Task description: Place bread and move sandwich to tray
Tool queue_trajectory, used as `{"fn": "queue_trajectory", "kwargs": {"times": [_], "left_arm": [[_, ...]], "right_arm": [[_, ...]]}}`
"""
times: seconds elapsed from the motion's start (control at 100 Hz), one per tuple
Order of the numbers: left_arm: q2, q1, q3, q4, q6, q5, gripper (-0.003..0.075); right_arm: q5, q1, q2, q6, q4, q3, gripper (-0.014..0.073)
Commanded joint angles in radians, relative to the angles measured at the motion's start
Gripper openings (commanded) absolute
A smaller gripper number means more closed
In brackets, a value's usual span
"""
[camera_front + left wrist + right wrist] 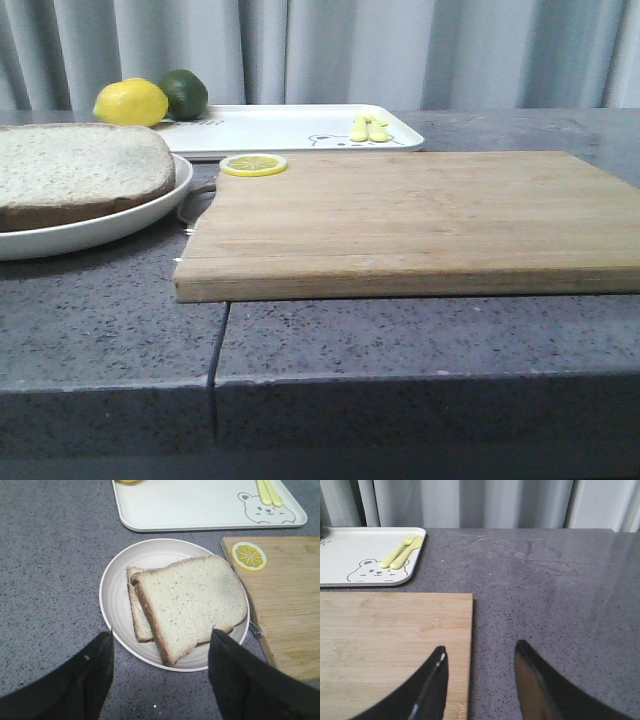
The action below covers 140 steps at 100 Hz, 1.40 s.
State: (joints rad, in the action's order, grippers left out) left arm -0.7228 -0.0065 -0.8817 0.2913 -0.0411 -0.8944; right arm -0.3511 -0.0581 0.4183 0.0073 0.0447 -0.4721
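Note:
A thick pale bread slice (192,602) with a brown crust lies on top of a thinner slice (137,610) on a round white plate (117,590); no egg shows. In the front view the bread (80,170) and plate (100,232) are at the left. The white tray (290,128) lies at the back, and it also shows in the left wrist view (190,505) and the right wrist view (365,555). My left gripper (161,633) is open and empty over the plate's near rim. My right gripper (480,647) is open and empty over the cutting board's right edge.
A wooden cutting board (420,220) fills the middle of the grey stone table, with a lemon slice (253,164) at its far left corner. A lemon (130,102) and a lime (185,92) sit at the tray's left end. Pale yellow cutlery (402,551) lies on the tray.

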Motion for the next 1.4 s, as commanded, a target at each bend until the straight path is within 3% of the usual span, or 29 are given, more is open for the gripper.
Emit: {"fn": "queue_trajectory", "kwargs": {"times": [0.0,0.31,0.86,1.39], "left_arm": [[-0.033,0.016,-0.032,-0.026,0.049,0.075,0.0375],[-0.191,0.109,-0.032,-0.016,0.067,0.083,0.0375],[-0.457,0.107,-0.032,0.061,0.067,0.196,0.0375],[-0.573,0.107,-0.032,0.103,0.067,0.257,0.0375]], "right_arm": [[0.074,0.008,0.002,0.001,-0.010,-0.028,0.0335],[0.074,0.008,0.002,0.001,-0.010,-0.028,0.0335],[0.074,0.008,0.002,0.001,-0.010,-0.028,0.0335],[0.075,0.008,0.002,0.001,-0.010,-0.028,0.0335]]}}
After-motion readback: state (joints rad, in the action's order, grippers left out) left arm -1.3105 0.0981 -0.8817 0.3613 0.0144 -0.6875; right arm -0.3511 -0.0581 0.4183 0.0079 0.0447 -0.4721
